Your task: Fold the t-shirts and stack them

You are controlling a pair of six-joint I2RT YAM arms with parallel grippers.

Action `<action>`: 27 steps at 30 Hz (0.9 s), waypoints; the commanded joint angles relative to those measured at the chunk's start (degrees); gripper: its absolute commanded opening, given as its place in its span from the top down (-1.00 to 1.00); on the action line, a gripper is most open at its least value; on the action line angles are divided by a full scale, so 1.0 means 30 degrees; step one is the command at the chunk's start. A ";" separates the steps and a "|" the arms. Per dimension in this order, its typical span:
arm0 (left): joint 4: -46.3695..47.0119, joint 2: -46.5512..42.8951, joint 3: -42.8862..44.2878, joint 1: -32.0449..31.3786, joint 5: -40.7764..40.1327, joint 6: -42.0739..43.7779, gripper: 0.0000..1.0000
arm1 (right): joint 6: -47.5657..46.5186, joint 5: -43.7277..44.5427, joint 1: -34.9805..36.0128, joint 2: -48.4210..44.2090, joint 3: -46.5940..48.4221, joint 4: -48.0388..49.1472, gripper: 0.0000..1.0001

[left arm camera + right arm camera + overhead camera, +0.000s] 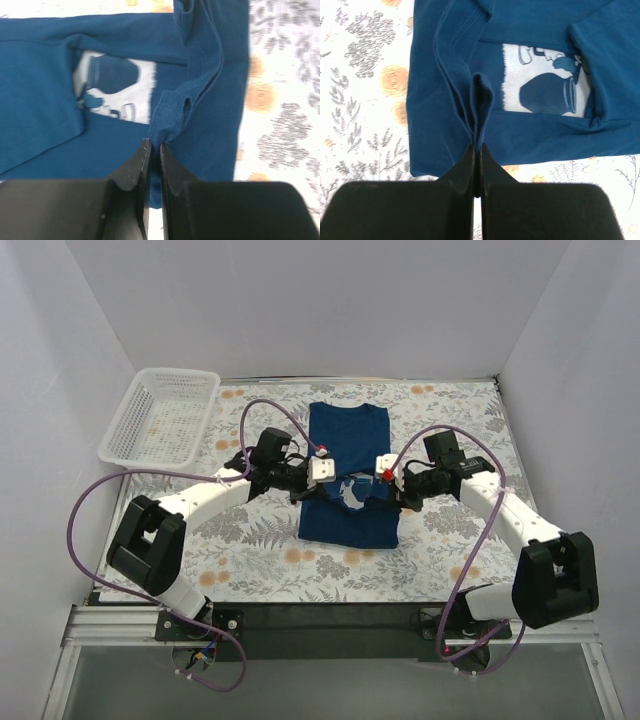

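Dark navy short-sleeved cotton t-shirt (345, 435) lies centred on the floral worktop (455, 540). Left tool (155, 145) and right tool (477, 147) each clamp a raised fabric ridge, apparently doubled; move both together, keeping the fold straight.

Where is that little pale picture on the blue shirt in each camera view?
Top external: chest graphic, centre of picture, on the navy t-shirt's lower half.
Left wrist: chest graphic, left of centre, upper half.
Right wrist: chest graphic, right of centre, upper half.
Shared landmark: the floral tablecloth around the shirt.
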 commanded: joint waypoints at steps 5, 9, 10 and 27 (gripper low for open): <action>0.1859 0.1222 0.1282 0.1335 0.0505 0.0365 1.00 | -0.0158 -0.0778 -0.0864 0.2499 0.2882 0.0182 0.97; 0.2328 0.2364 0.2044 0.1688 0.0417 0.0307 1.00 | -0.0275 -0.0778 -0.1186 0.3759 0.3908 0.0153 0.97; 0.2735 0.2715 0.2162 0.1862 0.0445 0.0162 1.00 | -0.0333 -0.0807 -0.1187 0.4254 0.4086 0.0124 0.97; 0.4409 0.6437 0.4769 0.2625 -0.0052 -0.0689 1.00 | 0.0193 0.0160 -0.1832 0.8419 0.7573 0.0182 0.97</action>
